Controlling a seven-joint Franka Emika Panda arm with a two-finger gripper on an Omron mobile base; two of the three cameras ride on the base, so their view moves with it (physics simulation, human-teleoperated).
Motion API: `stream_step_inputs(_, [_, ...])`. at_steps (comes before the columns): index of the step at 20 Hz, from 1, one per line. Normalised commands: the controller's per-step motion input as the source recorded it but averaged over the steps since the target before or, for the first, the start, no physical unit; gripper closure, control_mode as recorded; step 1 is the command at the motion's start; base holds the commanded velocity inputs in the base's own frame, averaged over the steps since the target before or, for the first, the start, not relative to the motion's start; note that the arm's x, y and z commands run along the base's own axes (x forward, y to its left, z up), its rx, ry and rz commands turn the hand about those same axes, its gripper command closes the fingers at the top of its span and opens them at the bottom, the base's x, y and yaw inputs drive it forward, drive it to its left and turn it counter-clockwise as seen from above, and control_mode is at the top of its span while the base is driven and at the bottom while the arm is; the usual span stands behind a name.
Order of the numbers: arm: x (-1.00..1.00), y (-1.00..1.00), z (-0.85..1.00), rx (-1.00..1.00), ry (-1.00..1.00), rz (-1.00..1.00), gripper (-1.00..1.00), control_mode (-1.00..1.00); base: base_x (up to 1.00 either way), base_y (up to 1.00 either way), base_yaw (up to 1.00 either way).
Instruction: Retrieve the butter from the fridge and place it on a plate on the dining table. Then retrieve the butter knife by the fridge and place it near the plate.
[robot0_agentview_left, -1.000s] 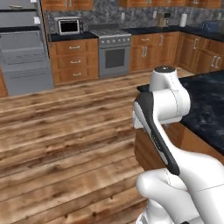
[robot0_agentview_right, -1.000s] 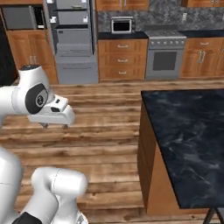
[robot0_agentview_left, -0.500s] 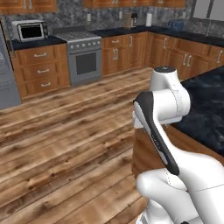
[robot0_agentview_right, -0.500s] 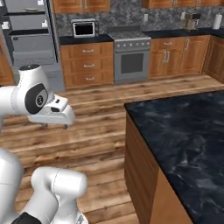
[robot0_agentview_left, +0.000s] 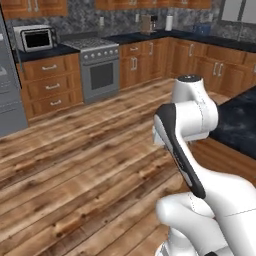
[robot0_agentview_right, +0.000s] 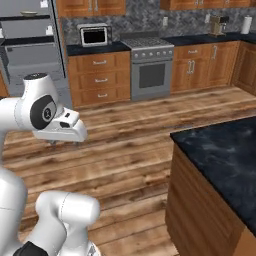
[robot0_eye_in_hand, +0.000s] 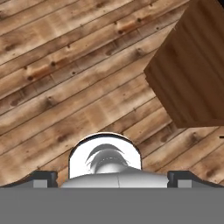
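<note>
The tool hangs over the wooden floor, its two fingertips spread wide apart with nothing between them. The dining desk sits at the right, its black marble top bare where it shows. Back left, the grey fridge stands beside the microwave and the stove.

My arm is white with dark joints. The dining table has a black, white-veined top over brown wood. The floor is streaky brown planks. The fridge is matte grey, the cabinets orange-brown.
</note>
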Motion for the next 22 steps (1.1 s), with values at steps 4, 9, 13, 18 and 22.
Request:
stream_step_inputs(4, [0.0, 0.0, 0.0, 0.0, 0.0, 0.0, -1.0, 1.0, 0.51, 0.97, -0.07])
stream_step_inputs(9, [0.0, 0.0, 0.0, 0.0, 0.0, 0.0, -1.0, 1.0, 0.68, 0.68, -0.13])
stream_step_inputs(13, [0.0, 0.0, 0.0, 0.0, 0.0, 0.0, -1.0, 1.0, 0.77, 0.91, -0.22])
stream_step_inputs(18, [0.0, 0.0, 0.0, 0.0, 0.0, 0.0, -1.0, 1.0, 0.8, 0.95, -0.23])
stream_step_inputs(22, [0.0, 0.0, 0.0, 0.0, 0.0, 0.0, -1.0, 1.0, 0.93, 0.97, -0.26])
